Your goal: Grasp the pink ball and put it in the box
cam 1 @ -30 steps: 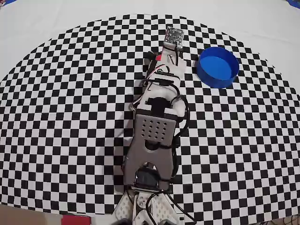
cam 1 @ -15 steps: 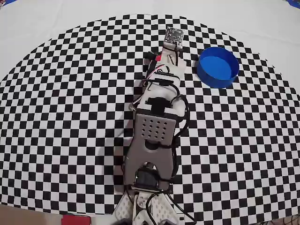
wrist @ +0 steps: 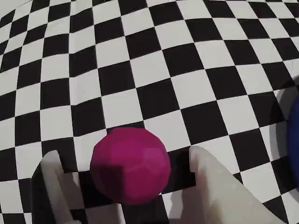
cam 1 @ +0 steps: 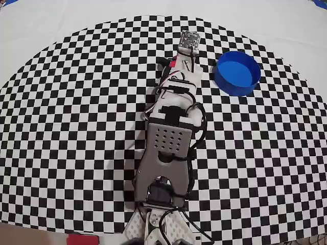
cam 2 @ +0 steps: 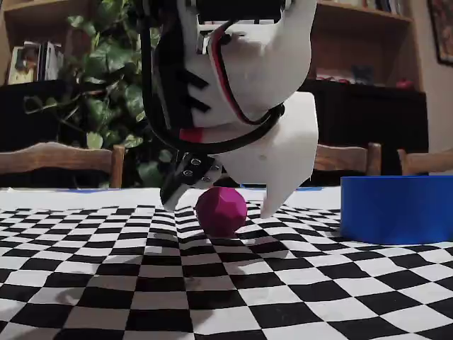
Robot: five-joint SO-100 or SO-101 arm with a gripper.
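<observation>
Here, the pink ball [wrist: 131, 165] is seen resting on the checkered cloth [cam 1: 76, 127], bracketed by the white fingers [wrist: 212, 186] of the gripper [wrist: 126, 163], which is partly open and has nothing clamped yet. In the wrist view a finger stands on each side of the ball, with a sliver of cloth visible between the ball and the right-hand finger; the left one does not touch it either. In the fixed view the ball [cam 2: 221, 210] sits on the cloth under the arm's wrist, the fingertips reaching down past its widest part. From overhead the ball is hidden beneath the arm [cam 1: 171, 138], and the box [cam 1: 237, 72] is shown well apart, to the right of the gripper's end.

The step in hand is judged to be the closing. It would best be done slowly and evenly, so that the faceted ball is pinched across its middle and not squeezed forward out of the jaws. A lift clear of the blue wall would be needed before any swing toward the box [cam 2: 396, 209].
</observation>
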